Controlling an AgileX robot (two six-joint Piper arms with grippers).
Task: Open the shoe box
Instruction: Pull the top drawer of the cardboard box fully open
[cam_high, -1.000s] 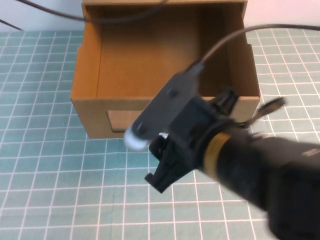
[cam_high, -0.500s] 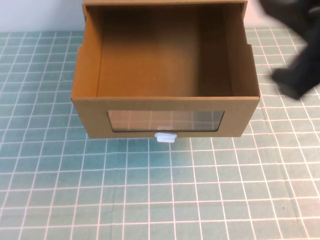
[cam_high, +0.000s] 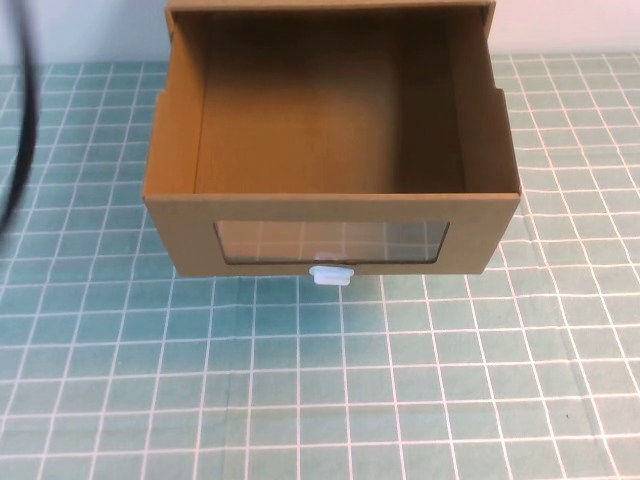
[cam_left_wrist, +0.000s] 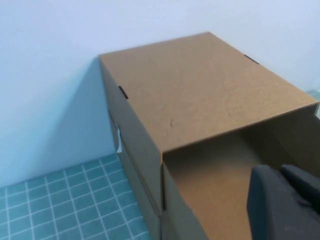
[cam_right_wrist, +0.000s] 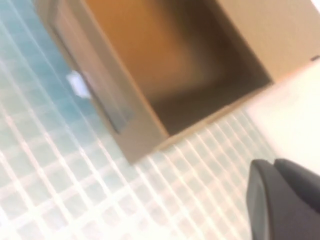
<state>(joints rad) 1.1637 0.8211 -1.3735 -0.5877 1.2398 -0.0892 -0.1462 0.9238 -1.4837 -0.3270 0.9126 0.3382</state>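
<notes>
The brown cardboard shoe box (cam_high: 330, 210) stands on the mat with its drawer slid out toward me, empty inside. The drawer's front has a clear window (cam_high: 332, 242) and a small white pull tab (cam_high: 331, 274) under it. Neither arm appears in the high view. In the left wrist view the box's outer sleeve (cam_left_wrist: 200, 95) lies ahead, and my left gripper (cam_left_wrist: 281, 171) hovers off to the box's left with its fingers together, empty. My right gripper (cam_right_wrist: 274, 162) is shut on nothing, off to the box's right, looking at the drawer (cam_right_wrist: 165, 65) from the side.
A teal mat with a white grid (cam_high: 320, 380) covers the table around the box. A dark cable (cam_high: 25, 110) hangs at the left edge of the high view. A pale wall (cam_left_wrist: 50, 75) stands behind the box.
My right arm, over the drawer's front a second ago, swung away to the right and out of the high view, its gripper closing empty. The drawer stays pulled out.
</notes>
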